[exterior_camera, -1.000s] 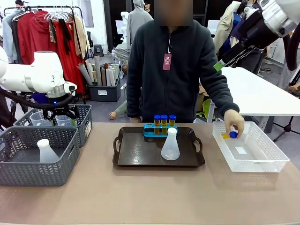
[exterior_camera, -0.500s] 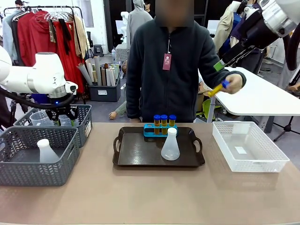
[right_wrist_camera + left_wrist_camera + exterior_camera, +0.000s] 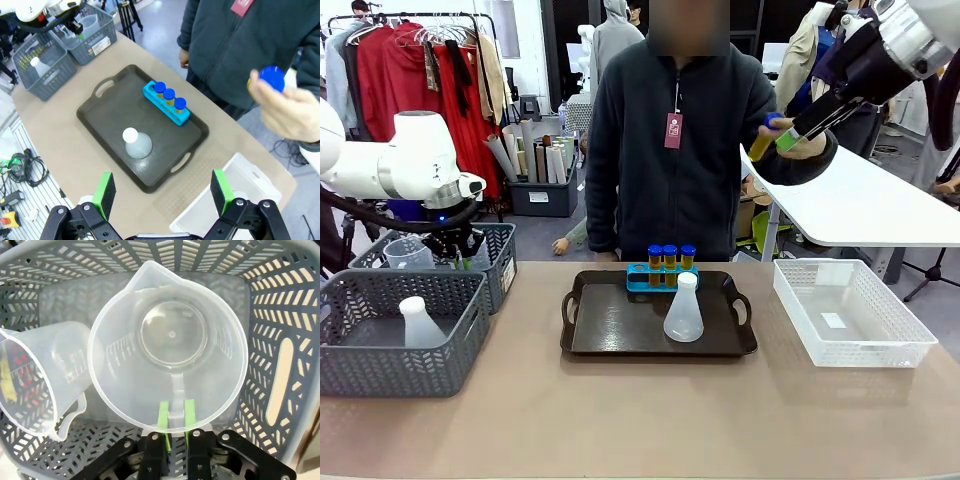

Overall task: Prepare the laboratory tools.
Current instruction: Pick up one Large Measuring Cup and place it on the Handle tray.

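Gripping the measuring jug point(image 3: 170, 340) by its handle, left claw point(image 3: 173, 417) inside grey basket point(image 3: 280, 315).

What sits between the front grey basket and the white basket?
A dark tray sits there, seen in the front view, carrying a conical flask and a blue rack of three blue-capped tubes.

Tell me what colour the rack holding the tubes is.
The rack is bright turquoise blue; the right wrist view shows it best.
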`<action>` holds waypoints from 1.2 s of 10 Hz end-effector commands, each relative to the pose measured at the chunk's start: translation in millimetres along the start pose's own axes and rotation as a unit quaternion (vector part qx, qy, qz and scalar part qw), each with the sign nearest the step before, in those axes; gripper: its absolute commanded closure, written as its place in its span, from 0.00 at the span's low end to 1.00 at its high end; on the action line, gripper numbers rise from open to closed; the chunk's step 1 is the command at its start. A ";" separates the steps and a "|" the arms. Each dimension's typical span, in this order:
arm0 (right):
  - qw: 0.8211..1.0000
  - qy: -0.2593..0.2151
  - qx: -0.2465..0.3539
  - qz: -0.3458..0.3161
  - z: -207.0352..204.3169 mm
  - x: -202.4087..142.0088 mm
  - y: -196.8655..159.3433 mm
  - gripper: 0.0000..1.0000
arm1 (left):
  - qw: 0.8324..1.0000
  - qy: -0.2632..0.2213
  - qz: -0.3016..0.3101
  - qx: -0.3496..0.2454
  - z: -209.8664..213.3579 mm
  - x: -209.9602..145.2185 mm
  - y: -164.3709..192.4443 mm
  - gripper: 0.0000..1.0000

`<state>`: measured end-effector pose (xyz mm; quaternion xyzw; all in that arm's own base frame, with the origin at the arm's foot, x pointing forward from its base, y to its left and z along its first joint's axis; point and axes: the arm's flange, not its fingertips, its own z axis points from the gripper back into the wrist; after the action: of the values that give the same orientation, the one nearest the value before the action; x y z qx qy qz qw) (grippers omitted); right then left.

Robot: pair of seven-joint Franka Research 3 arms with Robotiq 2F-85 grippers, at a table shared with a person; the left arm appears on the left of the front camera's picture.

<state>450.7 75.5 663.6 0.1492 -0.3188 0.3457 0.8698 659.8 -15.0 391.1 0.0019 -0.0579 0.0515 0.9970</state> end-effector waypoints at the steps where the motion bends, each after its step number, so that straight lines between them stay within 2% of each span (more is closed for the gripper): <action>1: 1.000 -0.003 0.004 0.001 0.9 0.9 0.2 0.00 | 1.000 -0.004 -0.001 -0.013 6.6 -0.6 5.4 1.00; 3: 1.000 -0.003 0.004 0.001 0.9 0.9 0.2 0.00 | 1.000 -0.008 -0.002 -0.021 23.9 -6.9 1.2 1.00; 5: 1.000 -0.003 0.004 0.001 0.9 0.9 0.2 0.00 | 1.000 -0.011 -0.008 -0.018 59.6 -15.2 -11.7 1.00; 9: 1.000 -0.003 0.004 0.001 0.9 0.9 0.2 0.00 | 0.998 -0.021 -0.062 0.005 168.5 -39.7 -47.4 1.00; 12: 1.000 -0.003 0.004 0.001 0.9 0.9 0.2 0.00 | 0.989 -0.033 -0.142 0.016 261.3 -64.2 -73.3 1.00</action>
<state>450.7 75.5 663.5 0.1491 -0.3187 0.3456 0.8699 571.9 -97.5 628.4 0.0218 -0.0887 -0.0555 0.9943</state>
